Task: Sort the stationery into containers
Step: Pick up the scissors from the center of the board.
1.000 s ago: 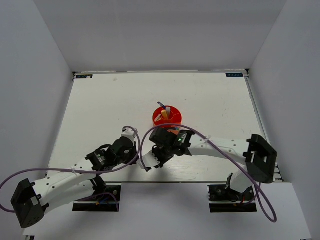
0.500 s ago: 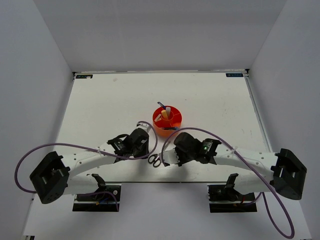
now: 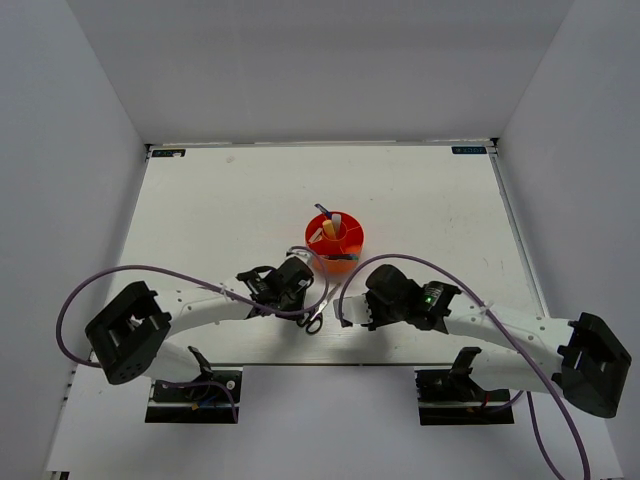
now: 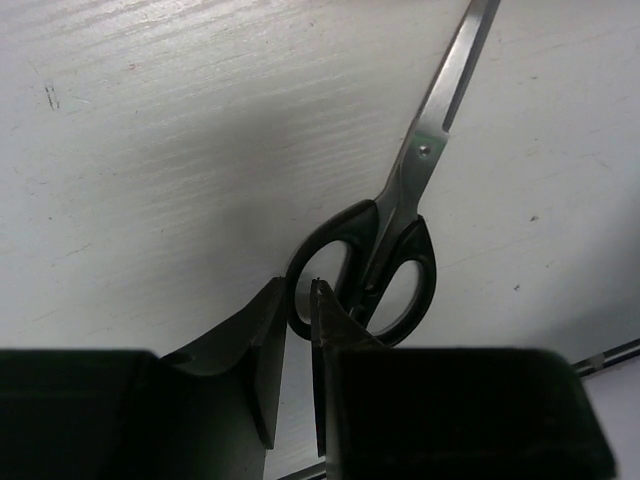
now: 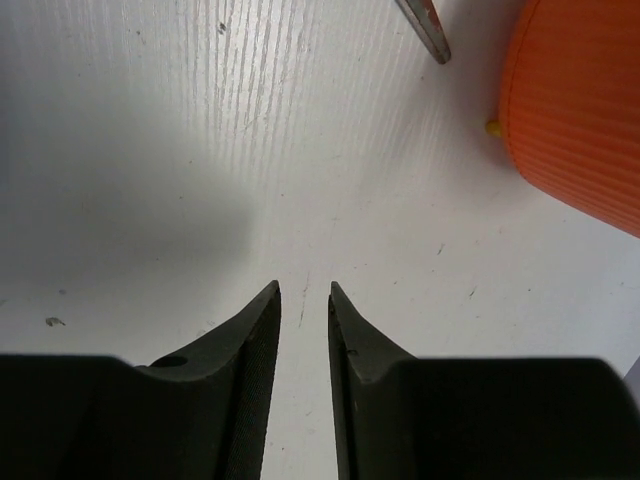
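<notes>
Evidently the step in hand is lifting the scissors. At the left, the left gripper (image 4: 297, 295) sits low on the table (image 3: 200, 220), its fingers almost together and straddling the rim of one black handle loop, one finger outside and one inside. It is not yet closed on that rim. The scissors (image 4: 395, 230) lie flat and closed near the table's near edge, blades pointing away toward the tub (image 5: 575, 100), which stands near their tip. A grip on one loop will let the blades swing, so a slow, straight lift is wise, then a carry with the blades hanging down into a compartment with room. At the right, the right gripper (image 5: 305, 290) hovers just above bare table, fingers nearly closed on nothing. It ought to be kept out of the left arm's path.
</notes>
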Robot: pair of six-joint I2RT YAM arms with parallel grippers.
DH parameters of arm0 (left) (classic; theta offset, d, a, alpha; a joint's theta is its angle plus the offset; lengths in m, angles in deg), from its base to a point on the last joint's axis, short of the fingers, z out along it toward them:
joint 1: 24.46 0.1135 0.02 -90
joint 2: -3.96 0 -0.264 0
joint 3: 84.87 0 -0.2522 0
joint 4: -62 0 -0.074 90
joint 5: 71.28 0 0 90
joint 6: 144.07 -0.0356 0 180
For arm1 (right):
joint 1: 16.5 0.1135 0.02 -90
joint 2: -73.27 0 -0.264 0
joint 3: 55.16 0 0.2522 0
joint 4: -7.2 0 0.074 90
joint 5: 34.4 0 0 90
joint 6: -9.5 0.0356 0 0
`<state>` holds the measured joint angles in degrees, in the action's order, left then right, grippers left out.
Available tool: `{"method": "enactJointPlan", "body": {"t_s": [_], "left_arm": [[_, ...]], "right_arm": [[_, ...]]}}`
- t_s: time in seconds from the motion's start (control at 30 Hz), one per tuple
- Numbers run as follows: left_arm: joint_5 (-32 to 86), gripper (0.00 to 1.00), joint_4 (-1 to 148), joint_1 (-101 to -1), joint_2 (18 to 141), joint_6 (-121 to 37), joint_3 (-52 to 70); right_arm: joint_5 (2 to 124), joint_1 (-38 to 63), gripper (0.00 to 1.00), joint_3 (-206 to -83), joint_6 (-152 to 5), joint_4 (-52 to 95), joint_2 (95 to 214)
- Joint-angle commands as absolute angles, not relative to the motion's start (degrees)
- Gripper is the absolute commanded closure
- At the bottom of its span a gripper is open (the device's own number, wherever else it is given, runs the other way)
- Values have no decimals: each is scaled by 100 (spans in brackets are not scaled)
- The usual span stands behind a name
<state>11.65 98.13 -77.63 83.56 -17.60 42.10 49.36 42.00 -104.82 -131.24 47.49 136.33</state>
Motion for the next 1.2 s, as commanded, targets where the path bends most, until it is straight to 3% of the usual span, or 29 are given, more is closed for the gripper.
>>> {"method": "enactJointPlan", "body": {"t_s": [0.0, 0.6, 0.73, 0.87, 1.17], "left_arm": [[1055, 73, 9861, -7825, 8421, -1750, 3944], [352, 70, 10721, -8387, 9703, -1637, 3444], [228, 78, 10977, -8546, 10169, -1496, 3338], [263, 100, 11083, -8634, 10459, -1434, 3302], [448, 100, 11293, -8844, 9758, -1776, 2917]], "right_arm": [[5164, 4142, 71, -10399, -13024, 4610, 13488], [5384, 4001, 63, -10249, -12954, 4715, 13128], [5401, 3975, 63, -10258, -12910, 4812, 13031], [5410, 3957, 63, -10276, -12875, 4909, 12873], [5252, 3913, 63, -10302, -12743, 5155, 12574]]}}
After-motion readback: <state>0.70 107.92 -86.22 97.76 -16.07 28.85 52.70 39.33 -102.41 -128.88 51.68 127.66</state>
